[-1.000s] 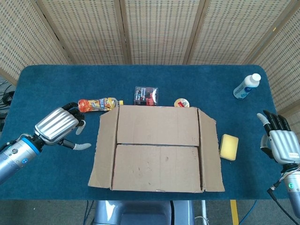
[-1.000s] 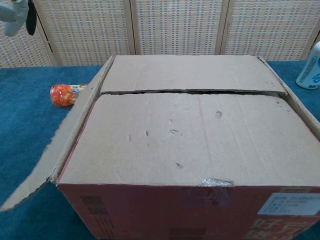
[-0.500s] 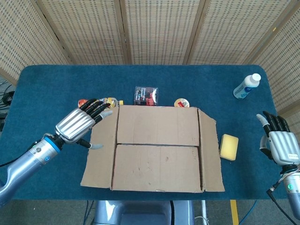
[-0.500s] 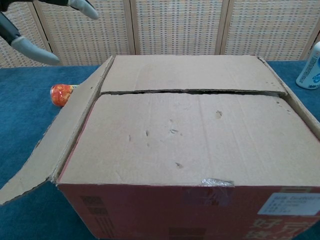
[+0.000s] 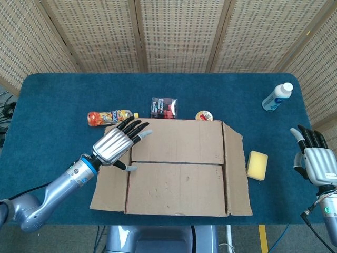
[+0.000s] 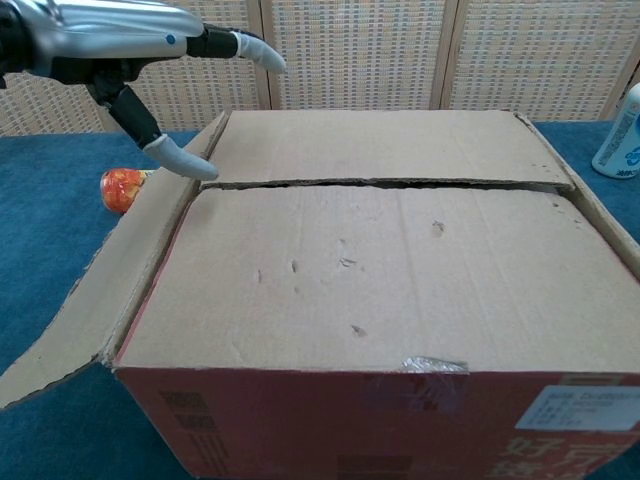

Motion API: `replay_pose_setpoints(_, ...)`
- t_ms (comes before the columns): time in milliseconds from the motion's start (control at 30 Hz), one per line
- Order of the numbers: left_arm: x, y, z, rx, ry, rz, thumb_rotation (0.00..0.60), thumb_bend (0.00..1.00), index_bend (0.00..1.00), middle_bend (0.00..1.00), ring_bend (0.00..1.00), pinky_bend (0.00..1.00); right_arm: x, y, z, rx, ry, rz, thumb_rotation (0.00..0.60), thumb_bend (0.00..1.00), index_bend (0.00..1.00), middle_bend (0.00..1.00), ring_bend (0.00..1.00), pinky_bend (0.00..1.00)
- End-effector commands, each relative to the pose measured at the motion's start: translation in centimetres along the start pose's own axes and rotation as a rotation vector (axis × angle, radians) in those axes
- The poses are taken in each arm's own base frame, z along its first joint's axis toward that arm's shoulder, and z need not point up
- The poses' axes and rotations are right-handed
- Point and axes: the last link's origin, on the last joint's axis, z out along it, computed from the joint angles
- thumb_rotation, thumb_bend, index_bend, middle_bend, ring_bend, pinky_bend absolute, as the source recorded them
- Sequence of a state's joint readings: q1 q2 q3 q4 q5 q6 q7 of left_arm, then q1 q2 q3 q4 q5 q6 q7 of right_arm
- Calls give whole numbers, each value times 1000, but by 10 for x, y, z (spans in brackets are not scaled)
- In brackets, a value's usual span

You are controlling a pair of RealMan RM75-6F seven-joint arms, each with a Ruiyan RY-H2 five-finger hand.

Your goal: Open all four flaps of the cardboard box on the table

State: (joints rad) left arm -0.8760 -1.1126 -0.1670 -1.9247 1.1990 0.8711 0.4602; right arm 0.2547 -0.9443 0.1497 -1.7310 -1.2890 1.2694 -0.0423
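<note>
Box (image 5: 179, 174): it sits mid-counter at the near edge, its long axis running left to right across my view.
Flaps: the two large ones lie flat and meet at a seam (image 5: 176, 163) that runs along that long axis; the two side flaps are already splayed outward, the left flap (image 5: 110, 179) more than the right.
Left hand (image 5: 117, 146): fingers spread and gripping nothing, it hovers over the box's left end, right at the seam's left end. In the chest view its thumb tip (image 6: 183, 158) sits at the corner where the far flap (image 6: 380, 145) meets the left one; I cannot tell whether it touches.
Right hand (image 5: 316, 161): empty, fingers extended, well apart from the box beyond the sponge (image 5: 257, 165).
Key relation: the seam lies just under and to the right of my left hand, so that hand is much the nearer one.
Next move, as I judge it: hook a fingertip into the seam and lift the far flap back.
Risk: the near flap (image 6: 390, 280) may catch.
</note>
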Motion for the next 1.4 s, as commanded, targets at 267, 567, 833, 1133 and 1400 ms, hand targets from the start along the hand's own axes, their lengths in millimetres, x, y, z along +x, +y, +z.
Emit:
replay_pose_setpoints(267, -12, 13, 19, 15, 11, 0, 376, 185, 19, 0, 0, 0, 0, 2, -1, -5, 0, 2, 600, 852, 57, 29, 0, 0)
replay_pose_setpoints(567, -21, 18, 25, 21, 1, -2, 394, 285, 19, 0, 0, 0, 1, 6, -3, -15, 2, 3, 600, 852, 56, 29, 0, 0)
replay_pose_setpoints(833, -24, 23, 33, 20, -7, -18, 397, 275, 19, 0, 0, 0, 2, 9, -6, -21, 8, 6, 600, 852, 56, 29, 0, 0)
replay_pose_setpoints(1133, -26, 24, 30, 20, -12, -30, 397, 255, 8, 0, 0, 0, 3, 10, -5, -23, 12, 7, 600, 852, 57, 29, 0, 0)
replay_pose_setpoints(1400, -24, 22, 26, 20, -18, -34, 396, 247, 2, 0, 0, 0, 3, 10, -5, -23, 13, 11, 600, 852, 56, 29, 0, 0)
